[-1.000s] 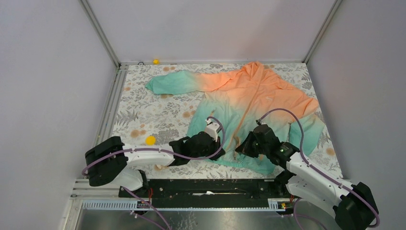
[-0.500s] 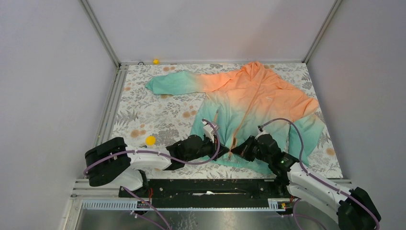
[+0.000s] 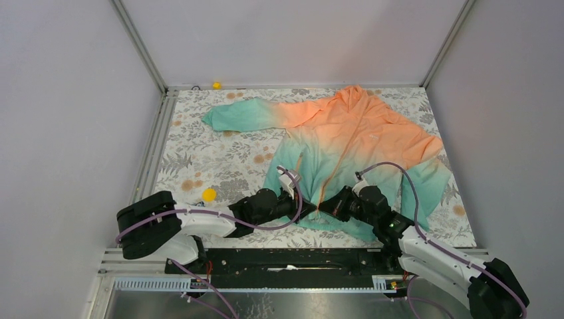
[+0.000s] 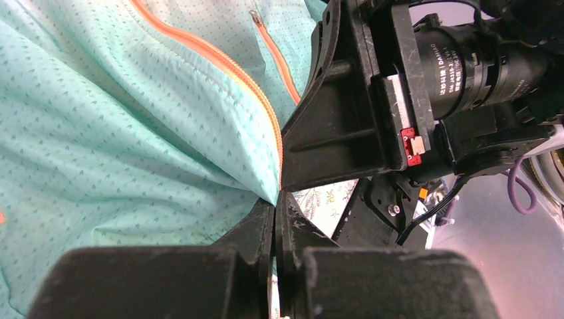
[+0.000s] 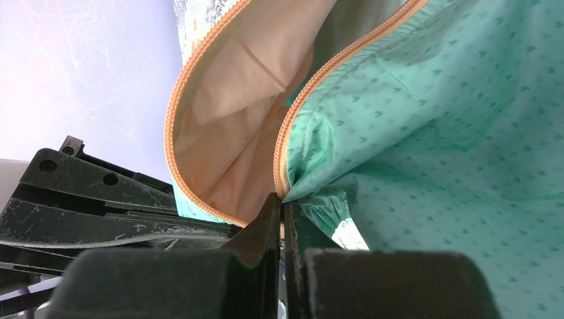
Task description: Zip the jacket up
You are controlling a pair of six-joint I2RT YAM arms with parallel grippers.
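The jacket (image 3: 346, 136) lies spread on the table, orange at the hood, teal at the hem, its front open at the bottom. My left gripper (image 3: 311, 213) and right gripper (image 3: 327, 210) meet nose to nose at the hem's lower zipper ends. In the left wrist view my left gripper (image 4: 275, 199) is shut on the teal hem corner with the orange zipper tape (image 4: 219, 63). In the right wrist view my right gripper (image 5: 282, 198) is shut on the other zipper edge (image 5: 312, 86), the orange lining showing beside it.
A yellow ball (image 3: 209, 194) lies on the floral table cover behind my left arm. A smaller yellow object (image 3: 216, 85) sits at the back edge. The enclosure walls and frame posts stand close on both sides.
Both grippers have closed in on each other at the hem, from apart to almost touching. The hem's two front edges have been drawn together.
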